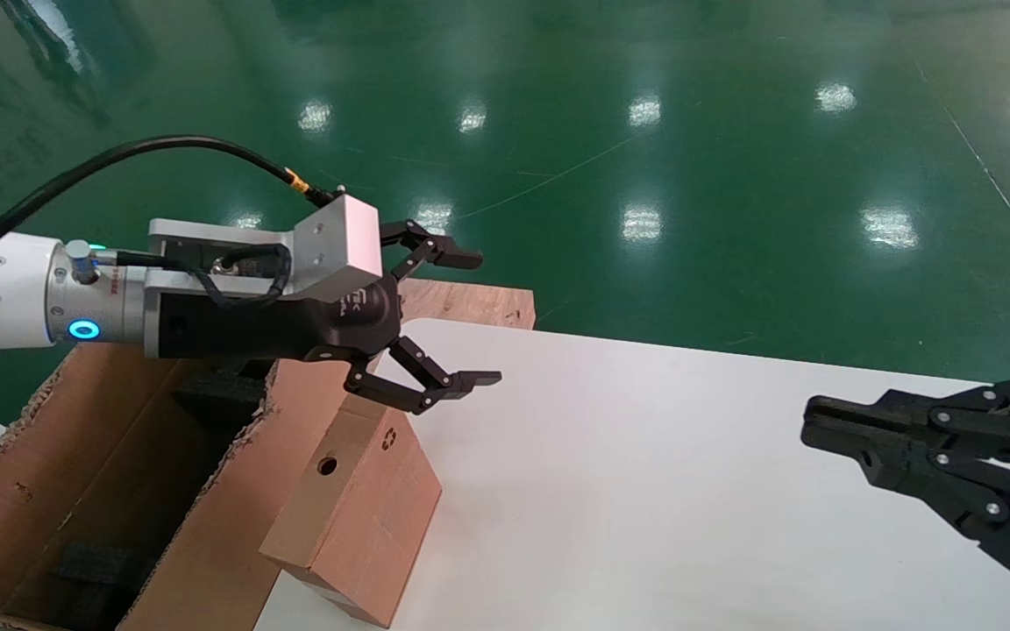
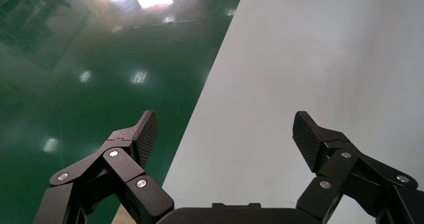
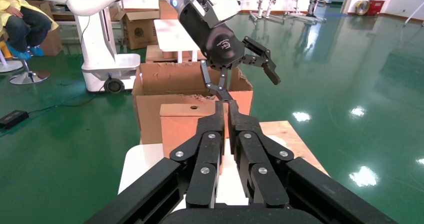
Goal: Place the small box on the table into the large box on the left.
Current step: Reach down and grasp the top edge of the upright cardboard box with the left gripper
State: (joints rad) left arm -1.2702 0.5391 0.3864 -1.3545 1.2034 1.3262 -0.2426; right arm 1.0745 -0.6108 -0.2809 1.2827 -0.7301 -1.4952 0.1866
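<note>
The small box (image 1: pixel 356 517), brown with a round hole in its top and a recycling mark on its side, stands on the white table (image 1: pixel 645 482) at its left edge, against the large box's wall. The large box (image 1: pixel 75 491) is open, with torn edges and black foam (image 1: pixel 216 394) inside. My left gripper (image 1: pixel 483 317) is open and empty, in the air above the small box's far end. In the left wrist view the gripper (image 2: pixel 225 134) holds nothing. My right gripper (image 1: pixel 812 421) is shut and empty, low over the table at the right. The right wrist view shows it (image 3: pixel 223 107) facing the small box (image 3: pixel 182 121) and large box (image 3: pixel 165 84).
A plywood board (image 1: pixel 470 302) lies under the table's far left corner. Green floor (image 1: pixel 645 131) surrounds the table. In the right wrist view, another white robot base (image 3: pixel 107 59), stacked cartons (image 3: pixel 137 29) and a seated person (image 3: pixel 22 24) are far behind the large box.
</note>
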